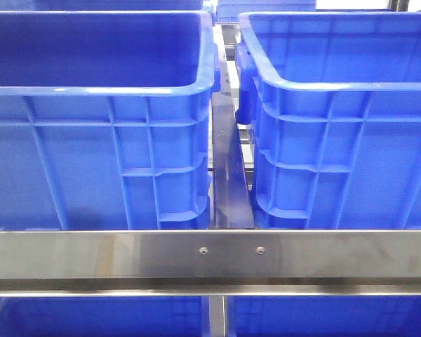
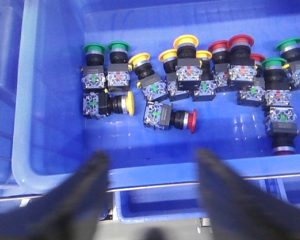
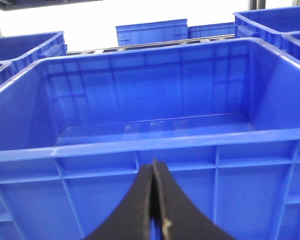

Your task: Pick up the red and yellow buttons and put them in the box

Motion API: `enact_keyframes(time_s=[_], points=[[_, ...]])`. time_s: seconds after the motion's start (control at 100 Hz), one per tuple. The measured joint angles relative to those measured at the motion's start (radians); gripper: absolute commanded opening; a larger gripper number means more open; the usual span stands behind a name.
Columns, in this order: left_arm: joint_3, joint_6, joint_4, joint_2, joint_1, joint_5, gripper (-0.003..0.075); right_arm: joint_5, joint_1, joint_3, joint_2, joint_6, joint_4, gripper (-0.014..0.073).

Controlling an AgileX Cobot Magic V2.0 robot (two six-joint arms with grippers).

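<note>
Blue crate (image 2: 50, 150): buttons (image 2: 170, 117) beneath open left gripper (image 2: 152, 165).

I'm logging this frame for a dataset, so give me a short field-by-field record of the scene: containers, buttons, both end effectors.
crates in front view: two blue crates side by side, left crate, right crate
buttons: lying in a blue bin, left wrist view
cap colours: red, yellow, green
nearest red button: on its side, apart from the row
left end effector: open, above the bin, holding nothing
right end effector: shut, empty, facing a blue crate with no buttons visible inside
</note>
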Motion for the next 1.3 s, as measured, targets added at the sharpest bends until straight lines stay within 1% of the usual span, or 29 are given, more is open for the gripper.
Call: enact_keyframes(time_s=[0.29, 0.52, 0.62, 0.86, 1.0, 1.16, 1.3], points=[[-0.003, 0.000, -0.063, 0.008, 0.000, -0.025, 0.0524, 0.000, 0.000, 0.000, 0.000, 0.000, 0.000, -0.0068], [-0.077, 0.000, -0.089, 0.131, -0.008, -0.028, 0.0524, 0.000, 0.000, 0.000, 0.000, 0.000, 0.000, -0.0068], [-0.126, 0.000, -0.089, 0.210, -0.050, -0.030, 0.0524, 0.000, 0.000, 0.000, 0.000, 0.000, 0.000, -0.0068], [-0.260, 0.000, -0.093, 0.429, -0.210, -0.041, 0.0524, 0.000, 0.000, 0.000, 0.000, 0.000, 0.000, -0.0068], [-0.340, 0.000, -0.093, 0.564, -0.278, -0.046, 0.0524, 0.000, 0.000, 0.000, 0.000, 0.000, 0.000, -0.0068], [-0.405, 0.000, -0.095, 0.699, -0.318, -0.050, 0.0524, 0.000, 0.000, 0.000, 0.000, 0.000, 0.000, -0.0068], [-0.433, 0.000, -0.097, 0.786, -0.321, -0.064, 0.0524, 0.000, 0.000, 0.000, 0.000, 0.000, 0.000, -0.0068]])
